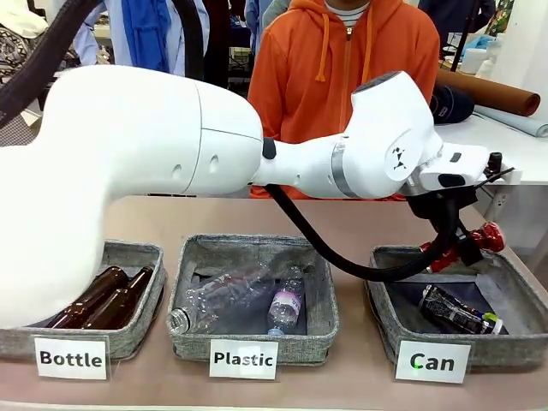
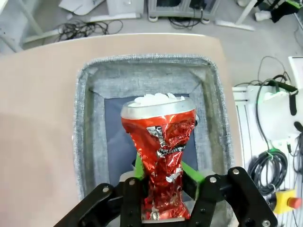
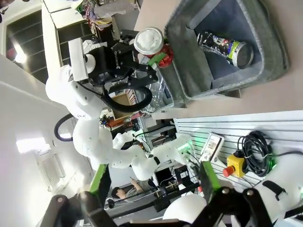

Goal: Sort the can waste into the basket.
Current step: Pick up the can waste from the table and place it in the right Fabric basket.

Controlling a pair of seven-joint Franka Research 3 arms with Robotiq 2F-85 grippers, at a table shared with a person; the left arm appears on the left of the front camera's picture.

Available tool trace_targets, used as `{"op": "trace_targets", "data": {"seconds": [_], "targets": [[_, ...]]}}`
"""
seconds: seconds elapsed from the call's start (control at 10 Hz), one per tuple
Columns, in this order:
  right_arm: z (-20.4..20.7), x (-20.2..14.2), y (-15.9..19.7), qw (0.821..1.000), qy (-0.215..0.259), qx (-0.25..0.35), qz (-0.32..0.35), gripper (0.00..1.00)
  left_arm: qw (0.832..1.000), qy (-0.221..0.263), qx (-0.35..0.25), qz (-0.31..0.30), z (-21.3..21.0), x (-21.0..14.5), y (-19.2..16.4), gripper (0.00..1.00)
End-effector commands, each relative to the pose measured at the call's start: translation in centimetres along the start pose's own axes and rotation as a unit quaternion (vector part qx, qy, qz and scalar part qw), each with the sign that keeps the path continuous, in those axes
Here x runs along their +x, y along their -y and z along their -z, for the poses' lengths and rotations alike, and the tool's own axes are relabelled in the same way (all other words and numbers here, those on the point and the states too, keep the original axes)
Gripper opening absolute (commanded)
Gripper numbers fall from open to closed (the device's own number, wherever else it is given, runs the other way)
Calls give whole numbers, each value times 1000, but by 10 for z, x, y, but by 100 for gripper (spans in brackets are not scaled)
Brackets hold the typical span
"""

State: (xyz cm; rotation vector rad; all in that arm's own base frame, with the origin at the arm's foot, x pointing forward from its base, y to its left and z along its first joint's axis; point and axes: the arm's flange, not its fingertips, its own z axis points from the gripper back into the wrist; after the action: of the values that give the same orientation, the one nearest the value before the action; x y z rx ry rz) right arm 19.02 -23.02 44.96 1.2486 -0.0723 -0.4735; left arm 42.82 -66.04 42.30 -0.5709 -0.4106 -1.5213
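Observation:
A crushed red can point(image 2: 161, 151) with a silver end stands between the green pads of my left gripper point(image 2: 163, 168), which is shut on it. This gripper point(image 1: 462, 246) hangs over the far edge of the grey basket point(image 1: 520, 295) labelled "Can", and the red can point(image 1: 490, 236) sticks out to its right. In the left wrist view the basket point(image 2: 90, 118) lies straight below the can. A crushed black can point(image 1: 458, 310) lies inside it on the dark lining. My right gripper point(image 3: 152, 177) is open and holds nothing, far off from the basket point(image 3: 189, 80) and the black can point(image 3: 225, 45).
A "Plastic" basket point(image 1: 321, 295) with clear bottles sits in the middle, and a "Bottle" basket point(image 1: 141, 257) with brown glass bottles at the left. A person in an orange hoodie point(image 1: 342, 60) stands at the far side. My left arm spans the table above the baskets.

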Motion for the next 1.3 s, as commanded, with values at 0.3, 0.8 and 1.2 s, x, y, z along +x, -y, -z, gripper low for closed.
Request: {"op": "trace_targets", "data": {"seconds": [0.3, 0.8, 1.2], "targets": [[-1, 1, -3, 1000, -1, -2, 5, 100, 1000, -11, 15, 11, -19, 1, -1, 100], [46, 31, -37, 999, -16, -16, -38, 100, 999, -45, -20, 11, -148, -73, 14, 100], [219, 82, -127, 986, -32, -24, -162, 100, 982, 59, 13, -179, -316, -251, 50, 100]]}}
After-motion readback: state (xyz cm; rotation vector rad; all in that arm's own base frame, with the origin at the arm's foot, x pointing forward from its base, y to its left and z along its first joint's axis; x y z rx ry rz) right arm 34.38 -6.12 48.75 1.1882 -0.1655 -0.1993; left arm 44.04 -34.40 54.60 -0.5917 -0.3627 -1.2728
